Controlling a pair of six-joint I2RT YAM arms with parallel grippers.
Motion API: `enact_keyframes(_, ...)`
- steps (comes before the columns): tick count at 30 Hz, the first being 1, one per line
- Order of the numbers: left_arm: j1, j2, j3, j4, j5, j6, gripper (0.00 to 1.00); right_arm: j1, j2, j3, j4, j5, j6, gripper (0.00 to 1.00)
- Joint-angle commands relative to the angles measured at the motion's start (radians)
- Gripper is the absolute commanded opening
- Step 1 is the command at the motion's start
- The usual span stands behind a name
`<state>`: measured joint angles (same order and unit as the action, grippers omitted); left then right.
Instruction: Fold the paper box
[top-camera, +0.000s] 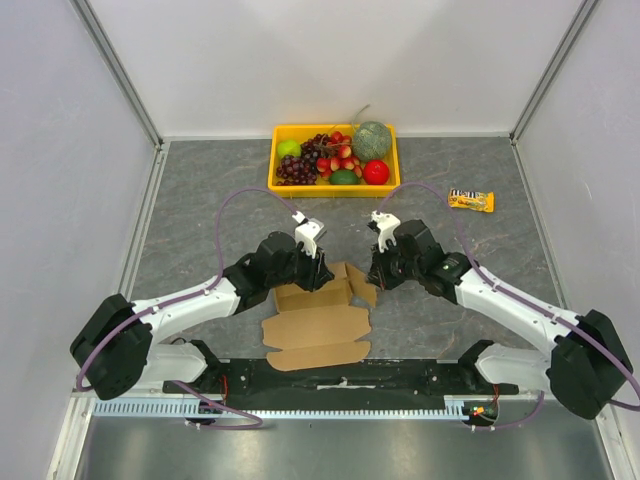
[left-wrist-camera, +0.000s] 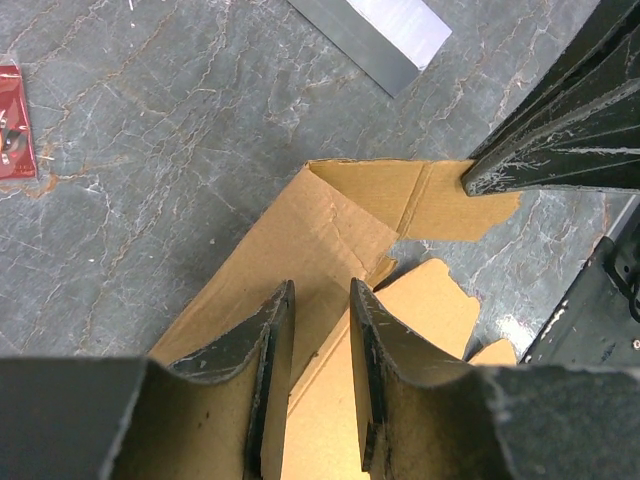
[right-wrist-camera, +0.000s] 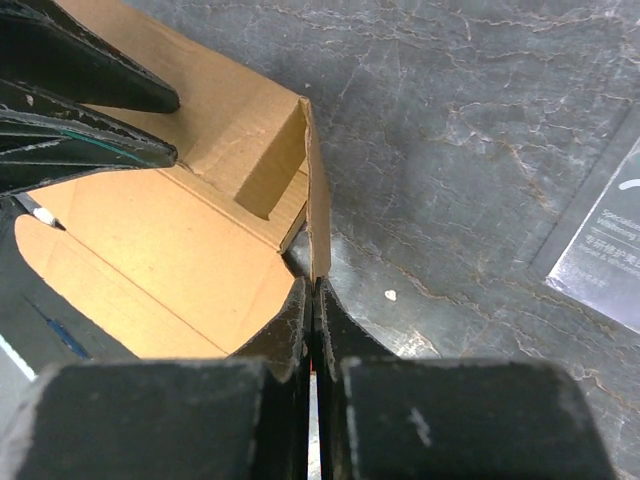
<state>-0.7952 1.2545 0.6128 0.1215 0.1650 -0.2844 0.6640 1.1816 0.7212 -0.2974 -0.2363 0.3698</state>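
Observation:
The paper box (top-camera: 318, 330) is a brown cardboard sheet lying flat near the arms' bases, with its far panels (left-wrist-camera: 330, 220) folded up. My right gripper (right-wrist-camera: 316, 285) is shut on the edge of the raised right side flap (right-wrist-camera: 318, 200); from above it sits at the sheet's far right corner (top-camera: 375, 272). My left gripper (left-wrist-camera: 320, 305) hovers over the far middle part of the box (top-camera: 316, 270), jaws partly apart, a crease of the cardboard showing between the fingers (left-wrist-camera: 275, 335). Nothing is pinched in it. The right gripper's dark fingers (left-wrist-camera: 560, 150) reach the flap in the left wrist view.
A yellow tray (top-camera: 281, 186) full of fruit stands at the back centre. A small snack packet (top-camera: 470, 200) lies on the grey mat to the back right. White walls close in the left, right and far sides.

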Motion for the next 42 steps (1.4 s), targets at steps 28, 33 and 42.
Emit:
enact_keyframes(28,0.06,-0.337,-0.054,-0.158,-0.265,-0.039,0.39,0.005,0.039,-0.083,0.507,0.198,-0.361,0.0)
enact_keyframes(33,0.083,-0.331,-0.1,-0.163,-0.239,-0.045,0.38,0.003,0.064,-0.095,0.54,0.187,-0.356,0.0)
enact_keyframes(42,0.083,-0.337,-0.154,-0.154,-0.191,-0.053,0.35,0.003,0.096,-0.078,0.531,0.173,-0.307,0.0)
